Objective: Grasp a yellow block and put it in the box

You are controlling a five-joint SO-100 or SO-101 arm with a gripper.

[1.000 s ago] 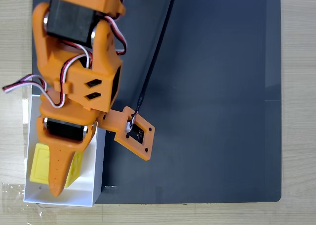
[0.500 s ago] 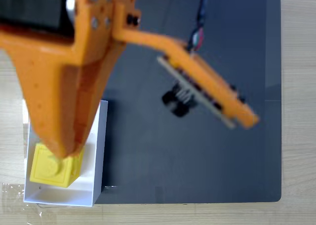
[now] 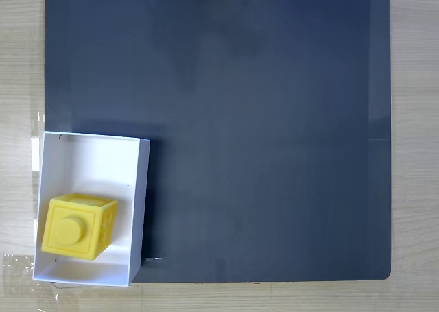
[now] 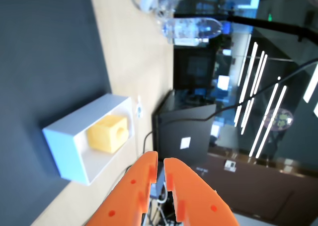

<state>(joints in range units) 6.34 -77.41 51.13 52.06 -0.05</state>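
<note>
In the fixed view, far left, the box [image 3: 94, 142] sat at the lower left corner of the dark mat [image 3: 260, 134], partly over the wooden table [image 3: 20, 65]. The yellow block [image 3: 77, 226] lay inside it, stud face up, tucked toward the box's lower left wall. The mat to the right lay bare, and the table showed again along the right edge.

In the wrist view, the mat took the left side, with the box [image 4: 64, 146] at its edge and the yellow block [image 4: 108, 132] resting inside, well apart from the arm. Lower middle, the orange gripper [image 4: 160, 160] hung clear above the table [image 4: 144, 62], its two fingers nearly pressed together with a thin gap between the tips, holding nothing. At the top, a plastic bottle [image 4: 191, 27] stood on the table.
</note>
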